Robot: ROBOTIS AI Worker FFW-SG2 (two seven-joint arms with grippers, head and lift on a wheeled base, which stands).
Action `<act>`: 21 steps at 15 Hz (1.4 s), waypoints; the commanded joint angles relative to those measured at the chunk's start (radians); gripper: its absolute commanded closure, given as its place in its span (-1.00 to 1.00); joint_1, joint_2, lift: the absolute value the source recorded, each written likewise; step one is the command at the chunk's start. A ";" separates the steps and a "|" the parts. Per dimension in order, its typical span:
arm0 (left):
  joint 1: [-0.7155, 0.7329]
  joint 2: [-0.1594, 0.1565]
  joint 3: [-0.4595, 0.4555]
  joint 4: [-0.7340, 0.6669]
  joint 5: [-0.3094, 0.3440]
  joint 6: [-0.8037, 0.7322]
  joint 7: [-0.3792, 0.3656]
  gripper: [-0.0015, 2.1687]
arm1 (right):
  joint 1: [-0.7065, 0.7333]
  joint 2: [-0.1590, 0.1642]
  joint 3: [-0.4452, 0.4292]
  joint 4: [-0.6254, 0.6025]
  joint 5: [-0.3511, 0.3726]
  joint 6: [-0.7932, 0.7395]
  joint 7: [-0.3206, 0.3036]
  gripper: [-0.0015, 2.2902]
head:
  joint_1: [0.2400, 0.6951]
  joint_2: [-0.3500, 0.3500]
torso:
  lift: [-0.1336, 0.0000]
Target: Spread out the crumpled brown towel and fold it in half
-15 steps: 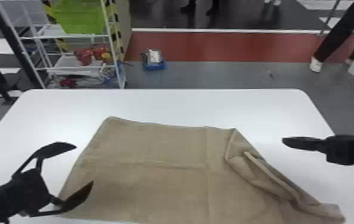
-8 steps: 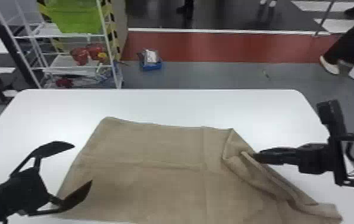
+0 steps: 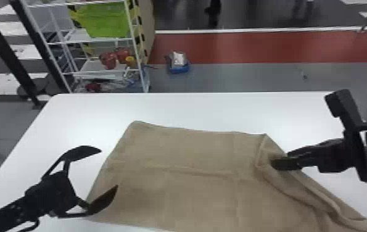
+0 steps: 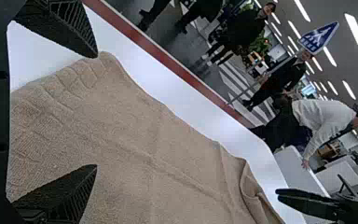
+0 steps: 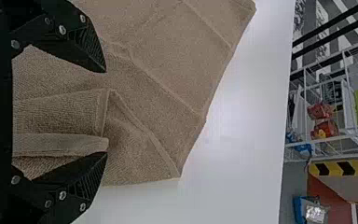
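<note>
White table (image 3: 222,111): brown towel (image 3: 191,151), bunched side under right gripper (image 3: 279,158), fingers spread; flatter side by left gripper (image 3: 109,168), also spread.

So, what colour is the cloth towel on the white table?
The towel is light brown, clearest in the head view.

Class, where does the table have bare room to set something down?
Between the towel and the far edge of the table, and left of the towel, beyond the left claw. Crowded: the towel's near left, by that claw, and its bunched right side, by the right claw.
</note>
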State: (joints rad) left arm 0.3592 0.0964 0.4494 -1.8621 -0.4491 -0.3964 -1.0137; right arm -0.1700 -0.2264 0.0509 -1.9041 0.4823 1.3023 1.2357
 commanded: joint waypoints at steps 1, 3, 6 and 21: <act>0.000 0.000 0.000 0.001 0.001 0.000 0.000 -0.97 | 0.000 -0.001 0.024 0.014 0.027 0.001 0.002 -0.74 | 1.00 0.26 | -0.84; 0.000 0.000 0.000 0.001 0.000 0.000 0.000 -0.97 | -0.005 -0.001 0.050 0.039 0.047 0.001 0.008 -0.74 | 1.00 0.27 | -0.84; 0.000 -0.001 0.000 0.000 0.000 0.000 -0.005 -0.97 | -0.028 -0.002 0.066 0.057 0.088 0.001 0.045 -0.74 | 1.00 0.28 | -0.84; -0.003 0.000 0.002 0.012 0.003 -0.003 0.004 -0.97 | -0.063 -0.042 0.086 0.152 0.188 -0.057 0.128 -0.40 | 1.00 0.17 | -0.84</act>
State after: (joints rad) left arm 0.3559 0.0966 0.4485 -1.8500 -0.4472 -0.3984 -1.0093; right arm -0.2291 -0.2690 0.1355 -1.7523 0.6677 1.2488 1.3622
